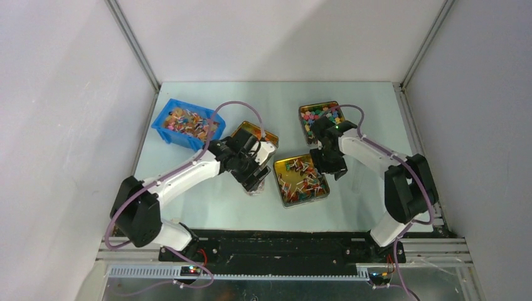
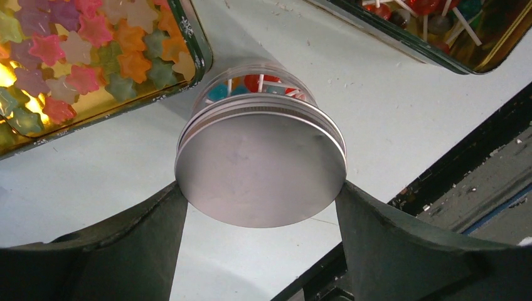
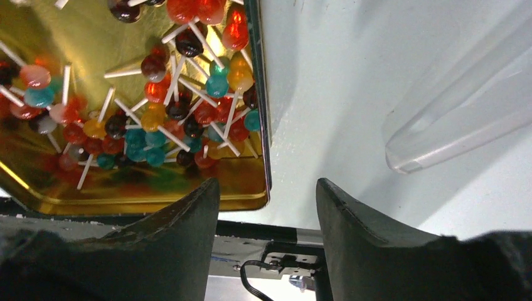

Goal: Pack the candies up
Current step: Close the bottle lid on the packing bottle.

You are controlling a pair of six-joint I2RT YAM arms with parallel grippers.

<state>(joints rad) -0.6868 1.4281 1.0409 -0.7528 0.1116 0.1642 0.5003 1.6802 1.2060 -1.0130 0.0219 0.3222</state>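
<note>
left gripper (image 2: 260, 188) clamped on lidded jar (image 2: 260, 157) of candies (image 2: 254, 81), right gripper (image 3: 266, 186) open, empty, at gold tin (image 3: 125, 204) edge

Left arm (image 1: 188, 170) and right arm (image 1: 367, 147) are both wearing white link shells, with bulky black joint housings. A mauve cable (image 1: 229, 105) is looping along each arm, arching in the upper centre of the overhead view. A green light (image 1: 337, 127) is glowing on the right wrist. Right gripper (image 3: 266, 210): its matte black fingers (image 3: 175, 238) are tapering to rounded tips along the lower frame. Small boards (image 1: 191, 270) are showing lit dots at the bottom edge.
</note>
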